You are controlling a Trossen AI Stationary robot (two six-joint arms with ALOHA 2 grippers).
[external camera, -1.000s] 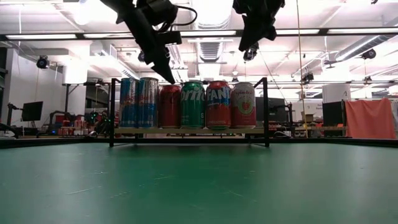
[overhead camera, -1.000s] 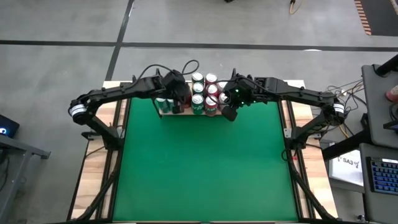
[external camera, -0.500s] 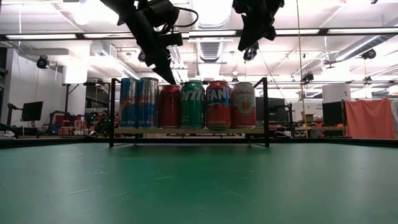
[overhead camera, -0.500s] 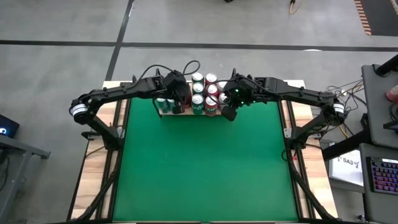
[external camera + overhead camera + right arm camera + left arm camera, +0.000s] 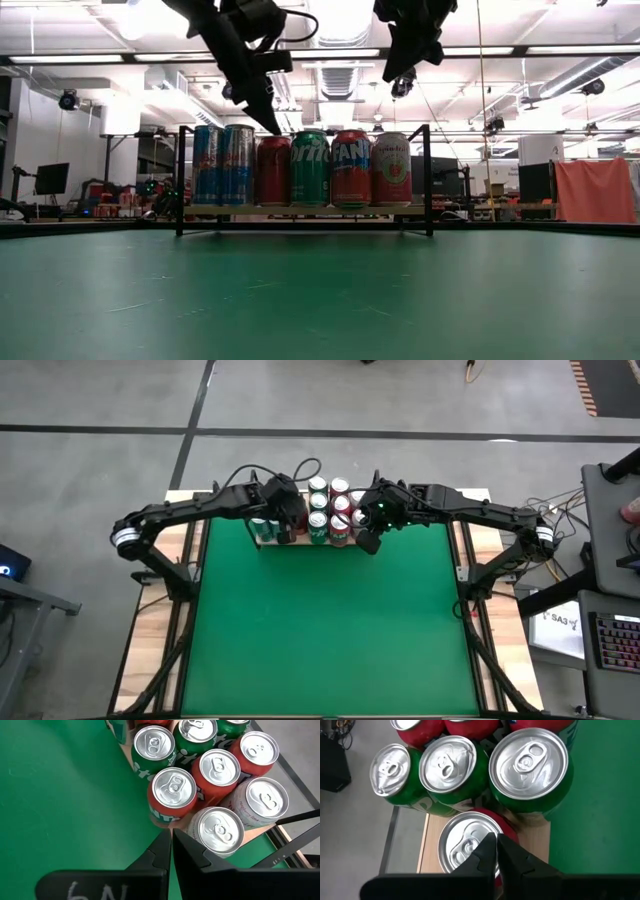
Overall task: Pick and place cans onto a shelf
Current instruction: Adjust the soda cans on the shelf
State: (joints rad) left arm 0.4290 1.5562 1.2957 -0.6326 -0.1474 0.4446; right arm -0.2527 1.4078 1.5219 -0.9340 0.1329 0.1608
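1. The task looks almost finished, in my judgement. All the cans that I can see stand upright on the shelf, which sits at the far edge of the desk. In the low view a front row of six cans fills the board between the two black wire uprights, and the high view shows more cans behind them.

2. No can lies or stands on the green surface of the desk in any view. So I judge that nothing is left to pick, as far as the pictures show.

3. The left gripper hangs just above a red can at the front of the shelf. Its fingers are together and hold nothing.

4. The right gripper hangs above the other end of the shelf, near a silver-white can. Its fingers are also together and empty.

5. What is left is probably only to bring both arms away from the shelf.

6. The desk has a flat green top with wood edges at the sides, and it shows a few faint scratches in the low view.

7. Behind the desk is a large workshop room with ceiling lights, pipes, monitors and an orange cloth at one side. The high view shows a grey floor and a keyboard beside the desk.
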